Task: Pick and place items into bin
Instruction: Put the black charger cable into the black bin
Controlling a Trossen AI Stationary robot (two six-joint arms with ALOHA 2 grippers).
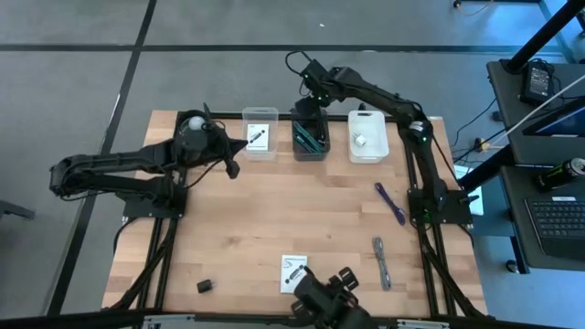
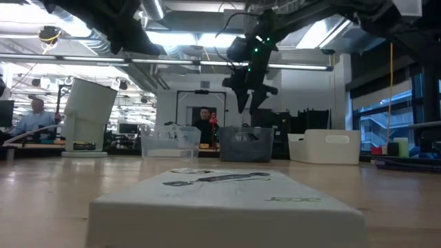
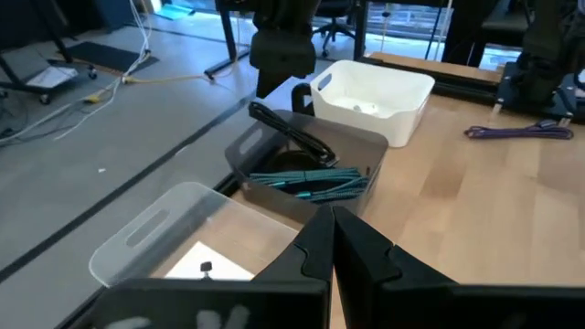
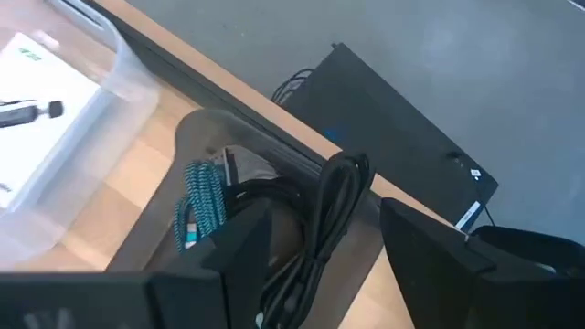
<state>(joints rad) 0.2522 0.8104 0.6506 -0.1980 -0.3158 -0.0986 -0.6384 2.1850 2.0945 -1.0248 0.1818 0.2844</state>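
Observation:
My right gripper (image 1: pixel 311 99) is open over the far end of the dark grey bin (image 1: pixel 309 139). A black coiled cable (image 4: pixel 331 212) lies in that bin with a loop standing up between the spread fingers; I see no touch. A teal braided cable (image 4: pixel 203 203) lies beside it. My left gripper (image 1: pixel 233 164) is shut and empty, near the clear bin (image 1: pixel 260 132), which holds a white box (image 4: pixel 37 110). On the table lie a purple cable (image 1: pixel 391 202), a grey cable (image 1: pixel 381 262), a white box (image 1: pixel 293 270) and a small black block (image 1: pixel 205 286).
A white bin (image 1: pixel 367 137) with a small white block stands right of the dark bin. A whitish round cup with a ball top (image 1: pixel 194 123) stands at the far left, by my left arm. A camera mount (image 1: pixel 329 297) sits at the near edge.

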